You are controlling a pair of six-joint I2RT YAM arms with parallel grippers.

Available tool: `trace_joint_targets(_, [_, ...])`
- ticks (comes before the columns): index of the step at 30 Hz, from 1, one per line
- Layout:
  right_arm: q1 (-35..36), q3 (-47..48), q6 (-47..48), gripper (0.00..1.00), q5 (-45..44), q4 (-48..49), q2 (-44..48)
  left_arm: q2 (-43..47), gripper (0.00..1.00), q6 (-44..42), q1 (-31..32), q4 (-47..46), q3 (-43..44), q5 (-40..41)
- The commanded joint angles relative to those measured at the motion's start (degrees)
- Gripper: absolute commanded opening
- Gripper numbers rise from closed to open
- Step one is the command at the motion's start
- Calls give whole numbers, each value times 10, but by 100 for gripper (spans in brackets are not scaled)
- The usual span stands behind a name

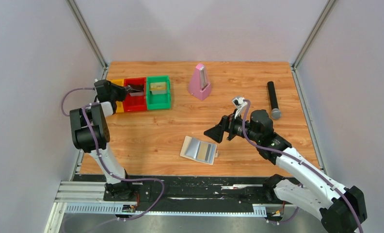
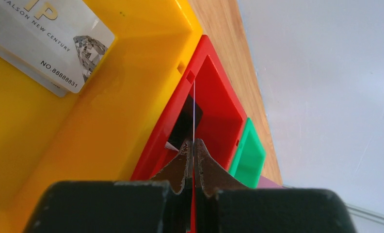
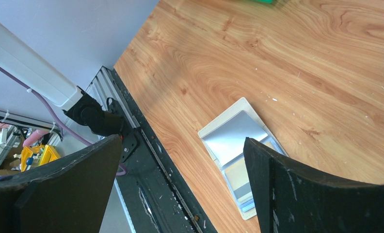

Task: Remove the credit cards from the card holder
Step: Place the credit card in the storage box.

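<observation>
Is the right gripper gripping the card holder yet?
No, the right gripper hangs wide open in the air, while the card holder lies spread on the table below it, untouched.

**Bright bins, pale wallet on orange-brown wood-grain table [image 1: 156,131]**

The card holder [image 1: 199,150] shows a cream rim and pale blue panels, with a yellow-gold card [image 1: 202,151] beside a dark grey strip. 3 bins: yellow bin [image 2: 107,111], red bin [image 1: 136,101], green bin [image 1: 159,99]. A silver card [image 2: 44,43] bears a diamond print. A thin card [image 2: 194,111], edge-on, reads as a white line. The metronome [image 1: 200,82] is pink.
</observation>
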State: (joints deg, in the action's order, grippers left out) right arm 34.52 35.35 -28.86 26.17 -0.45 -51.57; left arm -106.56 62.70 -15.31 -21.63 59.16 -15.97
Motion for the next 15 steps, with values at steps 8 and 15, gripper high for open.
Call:
trace_joint_targets(8, [-2, 27, 15, 100, -12, 12, -10, -40, 5, -24, -2, -25, 48, -37])
trace_joint_targets(15, [-2, 31, 28, 100, -18, 7, -5, -52, 17, -47, 0, 15, 66, -35])
